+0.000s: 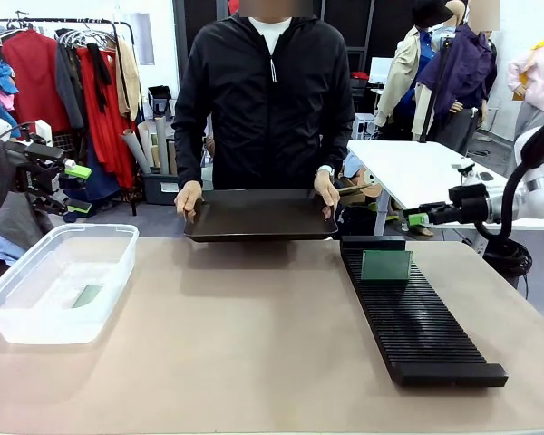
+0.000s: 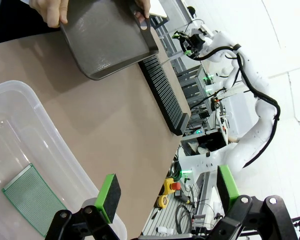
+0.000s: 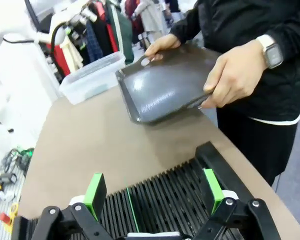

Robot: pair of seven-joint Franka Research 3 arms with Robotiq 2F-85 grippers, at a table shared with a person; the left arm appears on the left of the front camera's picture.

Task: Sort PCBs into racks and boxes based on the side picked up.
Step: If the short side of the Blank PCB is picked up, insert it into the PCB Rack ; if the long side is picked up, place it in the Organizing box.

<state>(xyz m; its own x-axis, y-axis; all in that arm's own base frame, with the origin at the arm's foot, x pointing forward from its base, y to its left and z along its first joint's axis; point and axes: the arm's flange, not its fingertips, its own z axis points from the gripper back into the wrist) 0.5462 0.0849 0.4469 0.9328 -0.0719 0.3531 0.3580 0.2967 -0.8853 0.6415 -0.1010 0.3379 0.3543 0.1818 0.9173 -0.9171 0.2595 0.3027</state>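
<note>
Both pincers are seen open and empty: left pincer (image 1: 80, 170) parked at 9 o'clock above the box (image 1: 18, 313), right pincer (image 1: 419, 217) at 3 o'clock beyond the rack (image 1: 435, 340). One PCB (image 1: 87, 295) lies flat in the box at 8 o'clock; another PCB (image 1: 386, 265) stands upright in a slot near the rack's far end, while a dark tray (image 1: 258, 217) is held tilted above the table (image 1: 245, 344) at 12 o'clock by the person's hands (image 1: 189, 197). Risk is judged as a collision with tray or hands if an arm is moved inward now.
</note>
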